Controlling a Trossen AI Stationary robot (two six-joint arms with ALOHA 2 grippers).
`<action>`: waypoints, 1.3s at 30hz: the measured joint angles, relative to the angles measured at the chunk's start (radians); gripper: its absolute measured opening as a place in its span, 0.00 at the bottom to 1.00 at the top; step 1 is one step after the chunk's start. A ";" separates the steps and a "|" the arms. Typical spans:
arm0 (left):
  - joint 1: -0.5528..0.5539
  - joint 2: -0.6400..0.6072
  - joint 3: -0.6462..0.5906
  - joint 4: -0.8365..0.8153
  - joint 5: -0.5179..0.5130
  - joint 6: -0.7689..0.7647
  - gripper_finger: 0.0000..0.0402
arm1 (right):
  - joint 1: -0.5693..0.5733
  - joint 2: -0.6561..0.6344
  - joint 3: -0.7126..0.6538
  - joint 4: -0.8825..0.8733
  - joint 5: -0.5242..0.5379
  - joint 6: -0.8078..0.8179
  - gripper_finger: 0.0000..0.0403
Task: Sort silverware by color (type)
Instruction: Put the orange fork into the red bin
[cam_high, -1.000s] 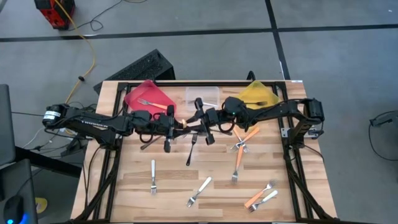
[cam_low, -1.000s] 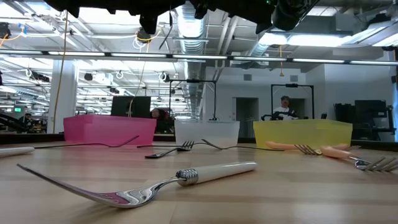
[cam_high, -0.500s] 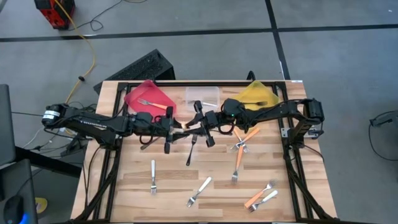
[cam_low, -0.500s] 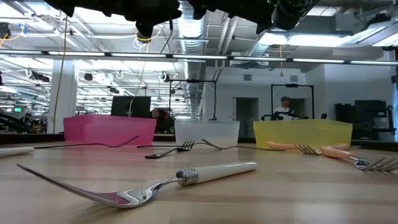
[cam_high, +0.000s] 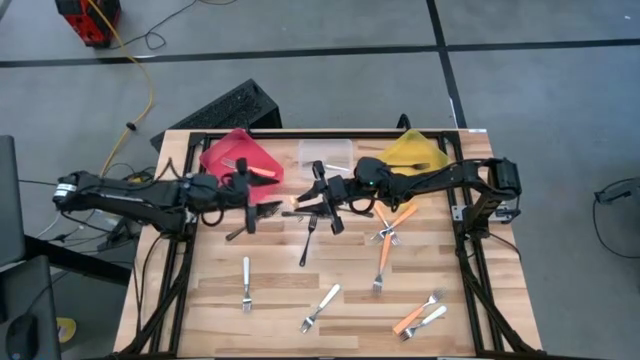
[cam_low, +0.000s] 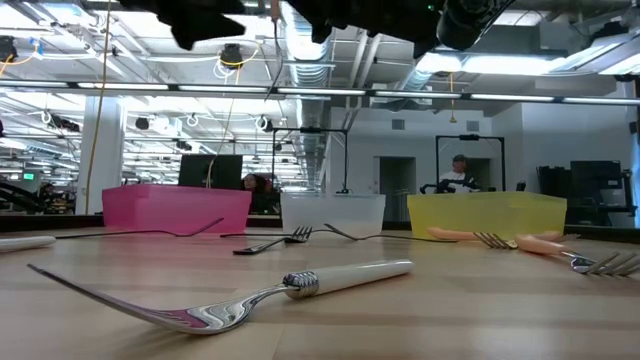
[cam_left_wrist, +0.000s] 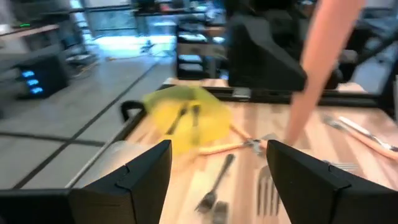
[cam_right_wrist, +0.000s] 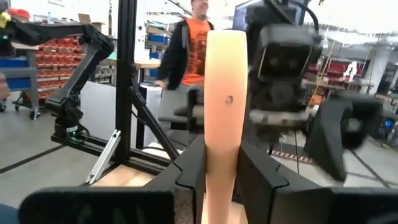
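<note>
On the wooden table (cam_high: 330, 270), along its far edge, stand a red bin (cam_high: 238, 155), a clear bin (cam_high: 326, 154) and a yellow bin (cam_high: 414, 152). Above the table's middle, the right gripper (cam_high: 322, 199) pinches an orange-handled fork (cam_right_wrist: 225, 106) by its handle. Just beside it, nearer the red bin, the left gripper (cam_high: 250, 211) has its fingers (cam_left_wrist: 142, 177) spread apart, holding nothing. Loose forks lie scattered nearer the front, among them a white-handled fork (cam_low: 240, 296) and a dark fork (cam_high: 308, 240).
</note>
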 joint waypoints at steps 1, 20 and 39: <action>0.000 -0.025 0.000 -0.019 -0.030 -0.010 0.62 | 0.000 0.000 0.000 -0.005 0.018 0.005 0.24; 0.000 -0.245 0.000 -0.074 -0.322 -0.009 0.62 | -0.030 0.212 0.178 0.000 0.260 -0.024 0.24; 0.000 -0.393 0.000 -0.102 -0.542 0.046 0.62 | -0.143 0.518 0.546 -0.001 0.252 0.098 0.24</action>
